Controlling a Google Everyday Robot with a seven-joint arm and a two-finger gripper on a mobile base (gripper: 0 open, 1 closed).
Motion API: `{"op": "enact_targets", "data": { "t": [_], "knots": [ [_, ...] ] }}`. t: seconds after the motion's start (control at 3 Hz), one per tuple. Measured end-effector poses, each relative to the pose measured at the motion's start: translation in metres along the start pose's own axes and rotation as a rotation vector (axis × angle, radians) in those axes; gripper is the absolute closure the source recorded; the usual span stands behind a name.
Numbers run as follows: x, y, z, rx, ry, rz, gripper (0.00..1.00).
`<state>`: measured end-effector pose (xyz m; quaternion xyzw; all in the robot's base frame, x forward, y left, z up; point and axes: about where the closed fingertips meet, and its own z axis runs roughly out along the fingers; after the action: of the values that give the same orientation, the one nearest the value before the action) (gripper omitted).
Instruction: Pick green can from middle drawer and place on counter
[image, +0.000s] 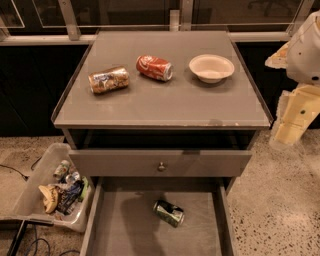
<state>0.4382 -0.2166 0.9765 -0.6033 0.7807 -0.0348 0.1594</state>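
Note:
The green can (169, 213) lies on its side on the floor of the open middle drawer (125, 225), right of the drawer's centre. The counter (165, 100) is above it. My gripper (291, 122) hangs at the right edge of the view, beside the counter's right front corner, well above and to the right of the green can. It holds nothing that I can see.
A gold-brown can (108, 80) and a red cola can (154, 67) lie on the counter, with a white bowl (211, 67) to their right. A closed drawer front with a knob (161, 166) sits above the open drawer. A bin of trash (52, 187) stands on the floor at left.

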Motion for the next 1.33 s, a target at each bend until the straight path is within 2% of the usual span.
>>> {"op": "enact_targets", "data": {
  "t": [0.33, 0.67, 1.0, 1.33],
  "knots": [
    [0.000, 0.000, 0.000, 0.000, 0.000, 0.000, 0.00],
    [0.004, 0.006, 0.022, -0.008, -0.019, 0.011, 0.00],
    [0.012, 0.021, 0.075, -0.057, -0.077, 0.043, 0.00],
    [0.021, 0.039, 0.130, -0.109, -0.181, 0.073, 0.00]
  ]
}}
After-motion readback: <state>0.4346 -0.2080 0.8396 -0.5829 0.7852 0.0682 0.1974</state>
